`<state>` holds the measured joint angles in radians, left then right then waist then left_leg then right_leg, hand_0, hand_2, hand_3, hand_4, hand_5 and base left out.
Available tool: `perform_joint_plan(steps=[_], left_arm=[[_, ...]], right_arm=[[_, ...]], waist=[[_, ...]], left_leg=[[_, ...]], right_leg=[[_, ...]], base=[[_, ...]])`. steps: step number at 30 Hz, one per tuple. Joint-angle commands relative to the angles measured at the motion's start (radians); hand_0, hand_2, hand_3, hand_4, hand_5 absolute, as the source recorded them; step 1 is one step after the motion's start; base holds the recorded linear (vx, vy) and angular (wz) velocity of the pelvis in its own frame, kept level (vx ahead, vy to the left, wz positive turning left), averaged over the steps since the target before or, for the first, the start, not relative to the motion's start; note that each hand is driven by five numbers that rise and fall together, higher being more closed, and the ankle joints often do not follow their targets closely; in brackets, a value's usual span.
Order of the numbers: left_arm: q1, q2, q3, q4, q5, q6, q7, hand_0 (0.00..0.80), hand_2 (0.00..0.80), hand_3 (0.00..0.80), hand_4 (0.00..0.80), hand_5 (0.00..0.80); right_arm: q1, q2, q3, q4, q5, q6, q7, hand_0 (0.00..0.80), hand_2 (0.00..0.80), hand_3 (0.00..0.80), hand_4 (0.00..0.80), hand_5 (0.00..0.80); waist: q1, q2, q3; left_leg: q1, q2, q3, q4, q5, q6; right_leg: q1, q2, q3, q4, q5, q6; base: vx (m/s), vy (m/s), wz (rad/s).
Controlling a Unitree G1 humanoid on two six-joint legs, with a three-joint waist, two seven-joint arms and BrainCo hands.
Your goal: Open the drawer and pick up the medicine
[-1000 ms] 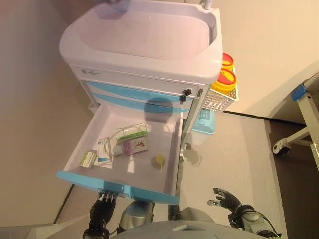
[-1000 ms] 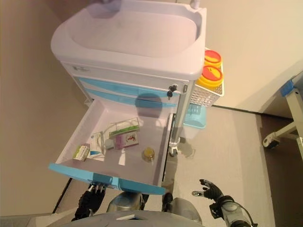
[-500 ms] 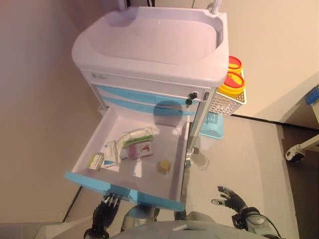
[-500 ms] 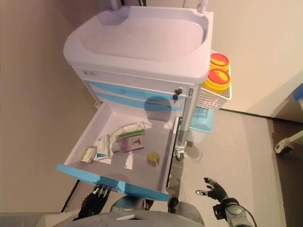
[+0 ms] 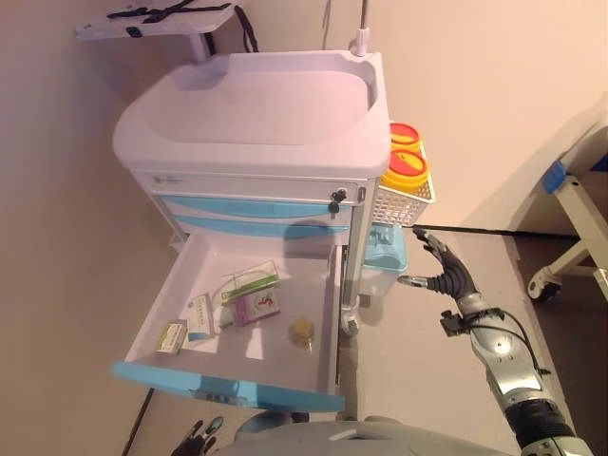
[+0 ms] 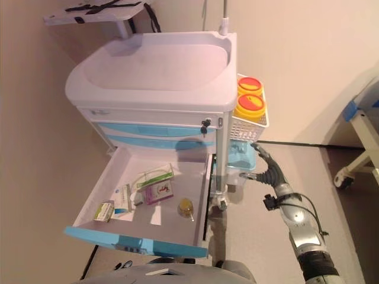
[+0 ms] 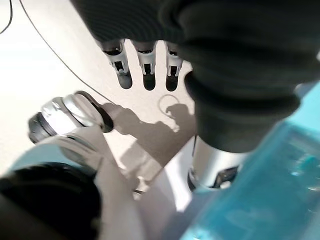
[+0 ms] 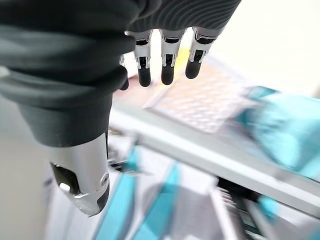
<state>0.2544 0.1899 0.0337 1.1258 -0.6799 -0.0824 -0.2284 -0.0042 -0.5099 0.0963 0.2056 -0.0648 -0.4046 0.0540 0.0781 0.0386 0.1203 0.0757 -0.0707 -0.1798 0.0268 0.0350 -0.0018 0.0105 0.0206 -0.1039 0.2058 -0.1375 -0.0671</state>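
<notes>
The cart's bottom drawer [image 5: 323, 313] is pulled out wide, its blue front [image 5: 228, 385] nearest me. Inside lie a pink medicine box [image 5: 255, 307], a green-and-white box [image 5: 249, 281], a white-and-blue box [image 5: 199, 315], a small green box [image 5: 171, 336] and a round yellow jar [image 5: 302, 329]. My right hand [image 5: 442, 271] hangs open in the air right of the cart, level with the drawer, holding nothing. My left hand [image 7: 145, 70] is low beneath the drawer's front, fingers straight and empty; only its fingertips [image 5: 199, 439] show from the head.
A white basket [image 5: 404, 199] on the cart's right side holds two yellow tubs with red lids [image 5: 404, 166]. A blue bin [image 5: 385, 252] hangs below it, close to my right hand. A wheeled bed frame [image 5: 570, 218] stands at the far right. A wall runs along the left.
My right hand has risen from low near the floor to beside the cart's right side. My left hand has dropped away from the drawer's front. The camera has shifted.
</notes>
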Motion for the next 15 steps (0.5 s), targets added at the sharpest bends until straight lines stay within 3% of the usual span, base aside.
perform_joint_plan(steps=[1,4,7,9,15], left_arm=[[-0.030,0.013,-0.035,0.070,0.083,0.015,0.056,0.000,0.000,0.000,0.000,0.000],[-0.038,0.019,-0.054,0.092,0.145,0.032,0.072,0.000,0.000,0.000,0.000,0.000],[-0.046,0.022,-0.064,0.104,0.153,0.036,0.079,0.000,0.000,0.000,0.000,0.000],[-0.050,0.021,-0.078,0.104,0.166,0.030,0.081,0.000,0.000,0.000,0.000,0.000],[-0.078,0.034,-0.119,0.073,0.209,0.027,0.087,0.000,0.000,0.000,0.000,0.000]], right_arm=[[-0.115,-0.043,0.069,-0.135,-0.100,-0.101,0.020,0.000,0.000,0.000,0.000,0.000],[-0.189,-0.092,0.154,-0.175,-0.199,-0.100,0.031,0.000,0.000,0.000,0.000,0.000],[-0.254,-0.118,0.236,-0.185,-0.159,-0.065,0.088,0.000,0.000,0.000,0.000,0.000],[-0.282,-0.106,0.283,-0.167,-0.125,-0.034,0.131,0.000,0.000,0.000,0.000,0.000],[-0.358,-0.091,0.438,-0.058,-0.283,-0.051,0.162,0.000,0.000,0.000,0.000,0.000]], waist=[[0.028,-0.030,0.013],[0.042,-0.040,0.009],[0.059,-0.049,0.008],[0.071,-0.055,0.008],[0.107,-0.069,0.011]], left_leg=[[-0.023,-0.049,0.033,0.001,-0.037,-0.026],[-0.017,-0.046,0.039,-0.007,-0.038,-0.028],[-0.014,-0.043,0.041,-0.014,-0.038,-0.028],[-0.013,-0.043,0.039,-0.017,-0.040,-0.028],[-0.012,-0.043,0.035,-0.017,-0.044,-0.026]], right_leg=[[0.080,-0.022,0.041,-0.187,0.096,0.088],[0.087,-0.025,0.033,-0.201,0.101,0.089],[0.094,-0.029,0.020,-0.214,0.105,0.091],[0.096,-0.033,0.012,-0.217,0.107,0.092],[0.101,-0.046,-0.020,-0.216,0.107,0.096]], base=[[0.000,0.000,0.00],[0.037,-0.021,0.04],[0.032,-0.020,0.09],[0.029,-0.026,0.10],[0.019,-0.027,0.13]])
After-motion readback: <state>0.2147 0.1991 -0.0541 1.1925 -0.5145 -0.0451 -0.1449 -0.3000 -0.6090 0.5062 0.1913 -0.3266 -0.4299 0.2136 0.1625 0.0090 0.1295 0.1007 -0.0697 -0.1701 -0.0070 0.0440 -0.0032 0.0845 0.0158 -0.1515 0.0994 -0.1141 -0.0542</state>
